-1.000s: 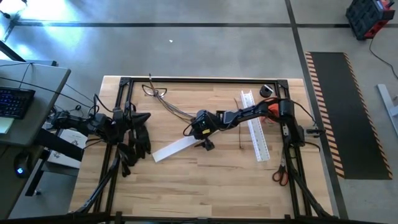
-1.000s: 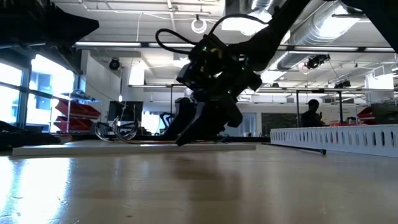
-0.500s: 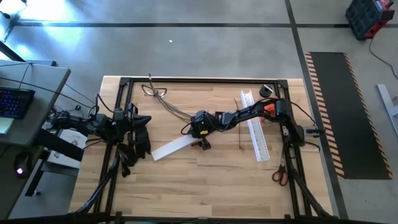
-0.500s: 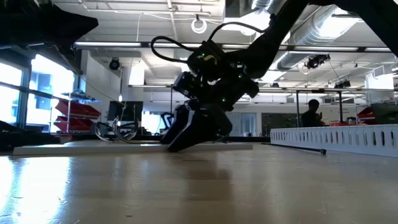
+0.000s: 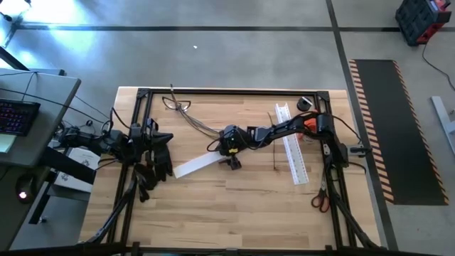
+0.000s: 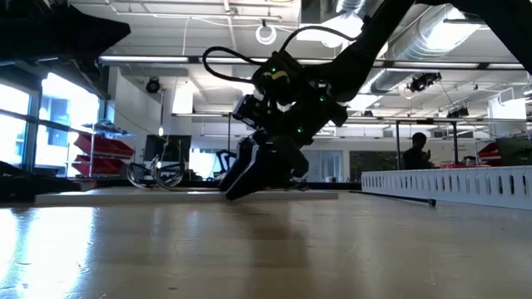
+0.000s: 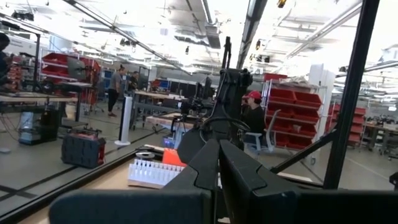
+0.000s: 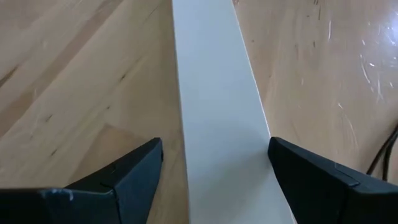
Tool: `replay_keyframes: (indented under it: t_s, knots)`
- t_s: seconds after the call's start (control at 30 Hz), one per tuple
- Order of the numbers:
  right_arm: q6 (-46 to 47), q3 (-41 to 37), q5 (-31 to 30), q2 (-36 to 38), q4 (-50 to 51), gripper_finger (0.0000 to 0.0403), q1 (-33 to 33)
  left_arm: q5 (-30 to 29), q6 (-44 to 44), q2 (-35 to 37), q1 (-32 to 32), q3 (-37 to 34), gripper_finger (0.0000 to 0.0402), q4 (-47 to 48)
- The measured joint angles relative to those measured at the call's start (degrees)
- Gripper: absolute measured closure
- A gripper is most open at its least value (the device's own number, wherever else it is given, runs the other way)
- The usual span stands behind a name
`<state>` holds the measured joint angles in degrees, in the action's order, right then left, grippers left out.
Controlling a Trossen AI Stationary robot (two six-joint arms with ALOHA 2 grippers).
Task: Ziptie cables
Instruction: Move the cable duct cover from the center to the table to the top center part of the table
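Starting at the left edge of the worktop [image 5: 213,206], the left hand [image 5: 158,153] waits parked with its fingers pressed together, holding nothing. Just right of it a flat white strip [image 5: 197,166] lies slantwise on the wood, and the right hand [image 5: 229,158] is down over its right part; in the right wrist view the two dark fingers [image 8: 118,177] stand well apart on either side of the strip, not clamped on it. Behind that hand the cables [image 5: 186,114] trail from the far left corner towards the middle, a loose bundle of thin dark wires. They look light and limp, likely to splay and slip apart if pinched at the ends, so the better hold is probably mid-bundle, where the strands run together. Further right the ziptie [image 5: 276,151] lies as a thin dark line beside a perforated white channel [image 5: 292,146]; it looks stiff, light and flat against the wood, awkward to get under, and probably best pinched near one end. Orange-handled scissors [image 5: 319,199] sit at the right edge. No brand, label or writing can be read on any of these things.
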<state>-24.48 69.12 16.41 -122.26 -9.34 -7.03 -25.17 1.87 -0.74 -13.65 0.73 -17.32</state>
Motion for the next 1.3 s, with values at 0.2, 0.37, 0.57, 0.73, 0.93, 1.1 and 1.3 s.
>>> replay_keyframes:
  t_s: [0.2,0.37,0.57,0.73,0.93,1.1,1.3]
  knots:
    - [1.59,0.43,4.33,0.33,-1.28,0.0085,0.32,-0.02,0.0,-0.43,0.02,0.0,0.0402,0.32]
    - [1.95,1.18,3.32,0.44,-1.72,0.0058,0.31,-0.4,0.02,-0.65,0.02,-0.02,0.0402,0.62]
    - [1.63,1.31,3.03,-1.51,-4.2,0.0048,0.28,-0.44,0.0,-0.65,0.02,-0.04,0.0402,0.6]
    - [1.42,1.49,2.85,-5.24,-6.83,0.0052,0.26,-0.46,0.02,-0.65,0.02,-0.03,0.0402,0.77]
    - [3.36,1.68,2.73,-7.92,-7.09,0.0098,0.22,-0.48,0.02,-0.65,0.02,-0.04,0.0402,0.79]
    - [3.72,1.81,3.01,-9.7,-8.37,0.0178,0.26,-0.56,0.03,-0.65,0.02,-0.04,0.0402,0.79]
    - [6.52,1.79,1.54,-9.98,-10.0,0.0195,0.42,-0.57,0.5,-0.65,0.02,-0.02,0.0402,0.81]
